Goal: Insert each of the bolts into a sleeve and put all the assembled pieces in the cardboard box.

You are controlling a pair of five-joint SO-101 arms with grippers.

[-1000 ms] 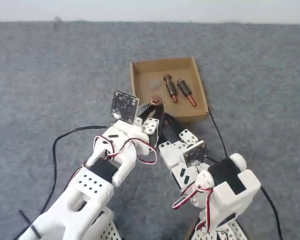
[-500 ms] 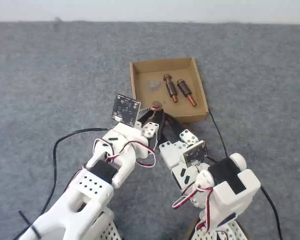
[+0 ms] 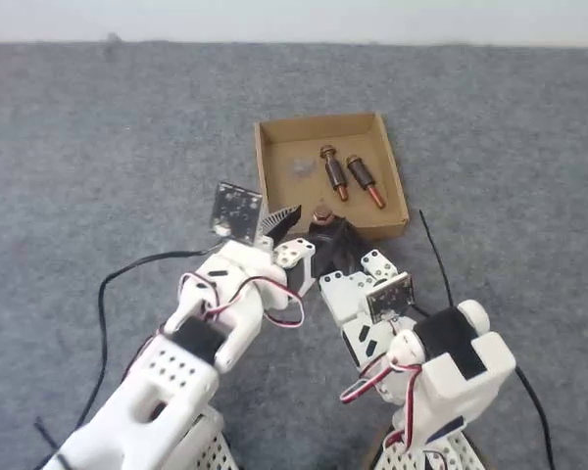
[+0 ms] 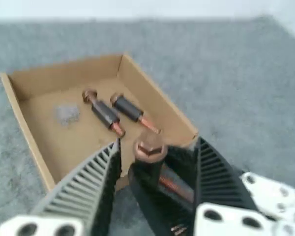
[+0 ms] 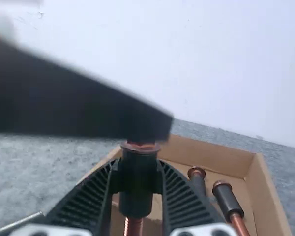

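Note:
My right gripper (image 5: 136, 169) is shut on a black sleeve (image 5: 135, 184) that stands upright with a copper bolt through it; the bolt head (image 5: 139, 146) shows above the sleeve and the shank below. In the high view this piece (image 3: 322, 214) hangs just in front of the cardboard box (image 3: 318, 122). My left gripper (image 4: 157, 145) stands open, its ribbed fingers (image 4: 91, 179) on either side of the held piece (image 4: 150, 150) and apart from it. Two assembled bolt-and-sleeve pieces (image 3: 331, 171) (image 3: 363, 181) lie side by side in the box.
Grey carpet surrounds the box on all sides. A pale grey smudge (image 3: 299, 166) marks the box floor left of the two pieces. Black cables (image 3: 431, 255) (image 3: 127, 269) trail across the carpet beside each arm.
My left gripper has let go of the bolt head and opened. The right gripper keeps the assembled piece and has shifted it slightly right, along the box's front wall.

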